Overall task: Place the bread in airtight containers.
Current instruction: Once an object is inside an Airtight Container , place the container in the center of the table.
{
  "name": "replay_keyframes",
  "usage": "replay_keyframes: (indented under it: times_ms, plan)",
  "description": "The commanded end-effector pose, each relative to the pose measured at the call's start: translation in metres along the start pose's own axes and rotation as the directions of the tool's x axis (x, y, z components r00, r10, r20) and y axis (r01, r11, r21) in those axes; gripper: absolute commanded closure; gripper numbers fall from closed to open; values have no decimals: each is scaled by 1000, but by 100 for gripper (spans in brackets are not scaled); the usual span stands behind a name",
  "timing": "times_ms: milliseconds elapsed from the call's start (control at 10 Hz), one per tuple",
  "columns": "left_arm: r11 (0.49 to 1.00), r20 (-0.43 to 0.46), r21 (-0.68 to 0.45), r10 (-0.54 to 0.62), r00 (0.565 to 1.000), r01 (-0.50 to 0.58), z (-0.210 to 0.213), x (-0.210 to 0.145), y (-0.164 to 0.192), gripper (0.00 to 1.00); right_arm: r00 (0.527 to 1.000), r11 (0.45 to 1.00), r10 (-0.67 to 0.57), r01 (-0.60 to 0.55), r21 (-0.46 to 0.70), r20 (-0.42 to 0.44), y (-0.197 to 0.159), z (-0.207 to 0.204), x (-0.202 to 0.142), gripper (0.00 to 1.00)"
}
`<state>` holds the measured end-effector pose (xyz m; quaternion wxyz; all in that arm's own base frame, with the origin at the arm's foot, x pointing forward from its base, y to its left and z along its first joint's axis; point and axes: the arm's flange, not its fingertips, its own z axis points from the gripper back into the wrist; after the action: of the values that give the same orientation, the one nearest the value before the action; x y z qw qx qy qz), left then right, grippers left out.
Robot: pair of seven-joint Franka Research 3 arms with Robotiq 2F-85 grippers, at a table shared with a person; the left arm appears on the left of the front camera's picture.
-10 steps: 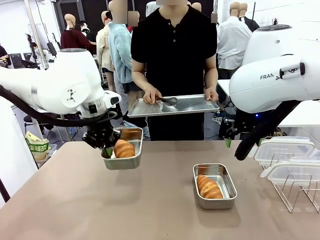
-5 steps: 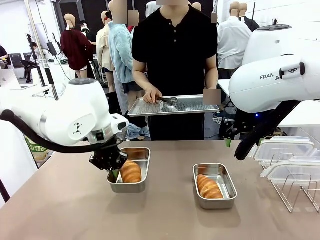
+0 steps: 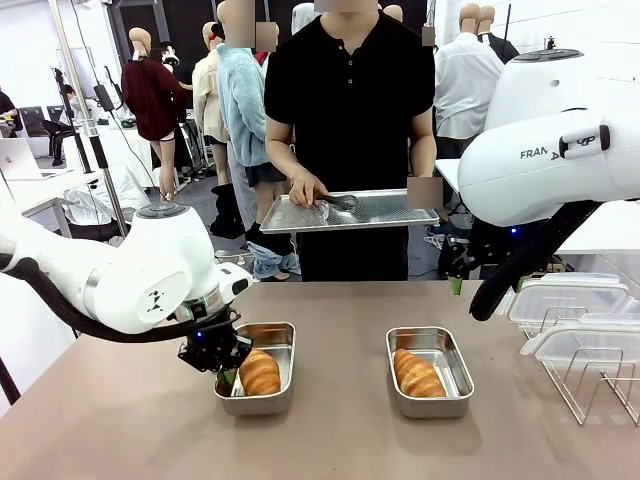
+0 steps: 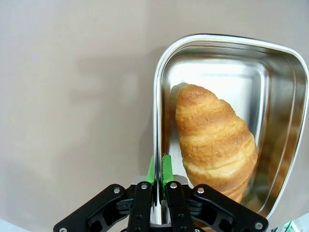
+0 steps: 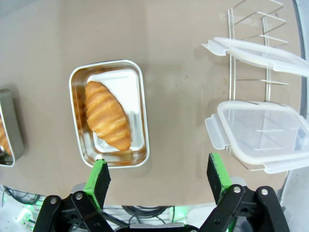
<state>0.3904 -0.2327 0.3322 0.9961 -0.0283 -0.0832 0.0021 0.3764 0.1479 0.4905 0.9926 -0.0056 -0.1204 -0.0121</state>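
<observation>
One roll (image 4: 215, 140) lay in left tin (image 4: 217, 72), near end cut off behind left hand (image 4: 158, 166). Left hand clamped on tin's side wall. Whether tin rested on surface (image 5: 178, 58) or hung just above: hard to judge. Second roll (image 5: 107, 115) in right tin (image 5: 143, 111), set on surface. Right hand (image 5: 158, 166) spread wide, empty. Clear lids (image 5: 260, 133) on wire rack (image 5: 231, 53), cropped at frame edge.

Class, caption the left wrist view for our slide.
Left gripper pinches the rim of a steel tin holding one golden roll.
</observation>
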Motion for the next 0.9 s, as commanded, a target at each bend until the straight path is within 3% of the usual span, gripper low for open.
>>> replay_keyframes:
  times_ms: [0, 500, 600, 800]
  plan:
    - [999, 24, 24, 35, 999, -35, -4, 3, -8, 100, 1000, 1000, 2, -2, 2, 1, 1, 0, -1, 0]
    - [997, 25, 66, 37, 999, -39, -12, 9, -9, 100, 1000, 1000, 2, -2, 2, 1, 1, 0, -1, 0]
    - [997, 17, 70, 42, 999, -43, -13, 10, -8, 92, 1000, 1000, 2, -2, 2, 1, 1, 0, -1, 0]
    - [997, 20, 62, 41, 999, -43, -13, 11, -6, 52, 1000, 1000, 2, -2, 2, 1, 1, 0, -1, 0]
